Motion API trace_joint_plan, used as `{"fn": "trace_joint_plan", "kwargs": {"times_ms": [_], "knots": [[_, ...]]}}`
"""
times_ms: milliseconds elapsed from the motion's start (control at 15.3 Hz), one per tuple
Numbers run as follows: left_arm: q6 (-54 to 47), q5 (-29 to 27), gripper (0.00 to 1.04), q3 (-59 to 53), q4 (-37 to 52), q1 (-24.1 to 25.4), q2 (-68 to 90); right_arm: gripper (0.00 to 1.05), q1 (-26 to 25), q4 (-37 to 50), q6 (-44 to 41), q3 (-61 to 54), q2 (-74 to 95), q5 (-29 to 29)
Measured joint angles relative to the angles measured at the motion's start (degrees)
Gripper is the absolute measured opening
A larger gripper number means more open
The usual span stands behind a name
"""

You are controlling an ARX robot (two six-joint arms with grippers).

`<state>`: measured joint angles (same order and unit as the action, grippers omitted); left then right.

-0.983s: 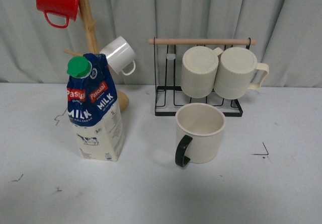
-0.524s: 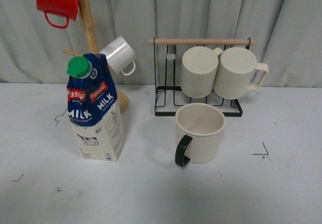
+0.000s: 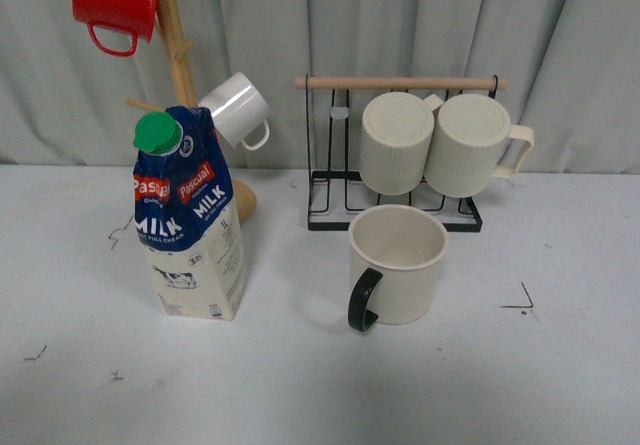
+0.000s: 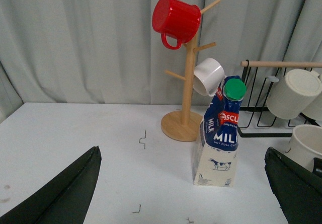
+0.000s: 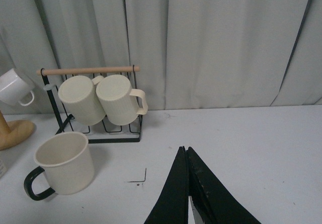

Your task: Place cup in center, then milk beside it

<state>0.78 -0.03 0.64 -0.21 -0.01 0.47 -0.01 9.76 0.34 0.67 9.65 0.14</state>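
The cup (image 3: 397,265), a wide cream mug with a black handle, stands upright on the white table just in front of the wire rack; the right wrist view shows the cup (image 5: 64,163) too. To its left stands the milk (image 3: 186,217), a blue-and-white carton with a green cap, upright near the wooden mug tree; the milk (image 4: 220,132) also shows in the left wrist view. My left gripper (image 4: 183,194) is open, its dark fingers spread wide, well short of the carton. My right gripper (image 5: 185,149) is shut on nothing, off to the cup's right. Neither arm shows in the front view.
A black wire rack (image 3: 395,215) with a wooden bar holds two ribbed cream mugs (image 3: 440,143). A wooden mug tree (image 3: 180,55) carries a red mug (image 3: 113,0) and a small white mug (image 3: 238,111). Grey curtains hang behind the table.
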Motion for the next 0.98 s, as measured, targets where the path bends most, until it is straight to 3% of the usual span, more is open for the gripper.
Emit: {"fn": "trace_joint_plan", "kwargs": {"times_ms": [131,328,393,524,655,786,983], "knots": [[0.0,0.0,0.98,0.0,0.0,0.0,0.0,0.02,0.0,-9.6,0.0,0.0,-9.5,-0.1],[0.0,0.0,0.98,0.0,0.0,0.0,0.0,0.02,0.0,-10.1,0.0,0.0,-9.3,-0.1],[0.0,0.0,0.98,0.0,0.0,0.0,0.0,0.06,0.0,-10.0,0.0,0.0,-9.4,-0.1],[0.0,0.1,0.98,0.0,-0.2,0.0,0.0,0.28,0.0,-10.0,0.0,0.0,-9.4,-0.1],[0.0,4.7,0.98,3.1,-8.7,0.6,5.7,0.48,0.0,-10.0,0.0,0.0,-9.4,-0.2],[-0.7,10.3,0.98,6.0,-1.7,1.1,16.6,0.74,0.0,-10.0,0.0,0.0,-9.4,-0.1],[-1.5,11.0,0.98,9.8,9.5,-2.5,31.9,1.00,0.0,-10.0,0.0,0.0,-9.4,-0.1]]}}
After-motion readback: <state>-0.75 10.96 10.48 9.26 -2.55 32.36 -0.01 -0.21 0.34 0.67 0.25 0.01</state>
